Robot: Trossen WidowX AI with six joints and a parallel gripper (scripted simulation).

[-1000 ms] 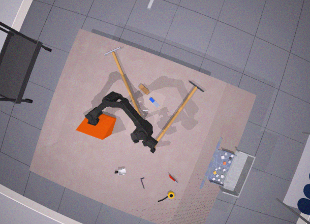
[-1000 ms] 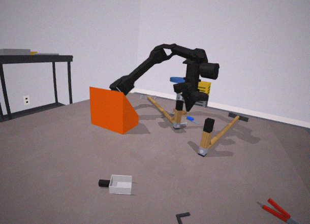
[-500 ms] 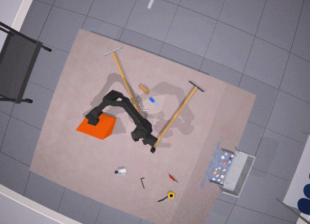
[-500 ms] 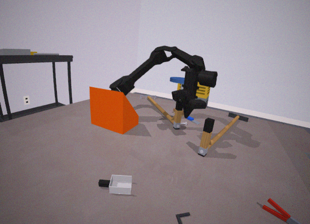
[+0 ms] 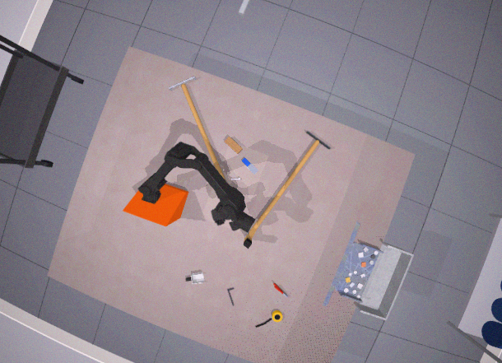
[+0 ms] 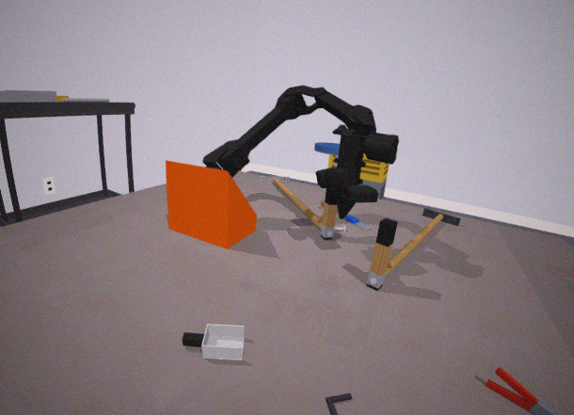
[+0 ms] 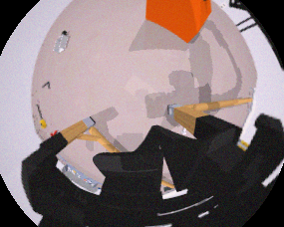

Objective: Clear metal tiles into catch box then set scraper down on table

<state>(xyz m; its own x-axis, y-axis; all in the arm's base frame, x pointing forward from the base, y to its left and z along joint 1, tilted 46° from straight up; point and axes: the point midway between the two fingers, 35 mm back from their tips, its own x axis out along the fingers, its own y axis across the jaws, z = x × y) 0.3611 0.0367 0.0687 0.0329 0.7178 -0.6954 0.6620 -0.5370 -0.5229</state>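
Closed claw [image 5: 244, 222] [image 6: 345, 212] [image 7: 155, 128] over the tabletop [image 5: 123, 253] [image 6: 118, 290] [image 7: 105, 75], tiles [image 5: 360, 254] on the bench plate [image 5: 350, 261] [image 7: 77, 174].
Measured from the orange block [image 5: 158, 206] [image 6: 202, 205] [image 7: 181, 20], the claw points down a short way off, its fingers together and nothing between them. Two long wooden-handled tools lie beyond the block, each with an upright grip at its near end: the pale-headed tool [image 5: 202, 126] [image 6: 296, 198] [image 7: 221, 105] closer to the block, the dark-headed tool [image 5: 284, 188] [image 6: 414, 243] [image 7: 105, 140] farther out. Which is the long scraper, I cannot tell. The plate sits well apart from the block, the catch box [image 5: 380, 278] at the plate's end farther from it. White, orange, yellow and dark pieces lie scattered on the plate. A small clear tray [image 5: 197, 277] [image 6: 223, 343] [image 7: 61, 42] with a black handle is nearer the block.
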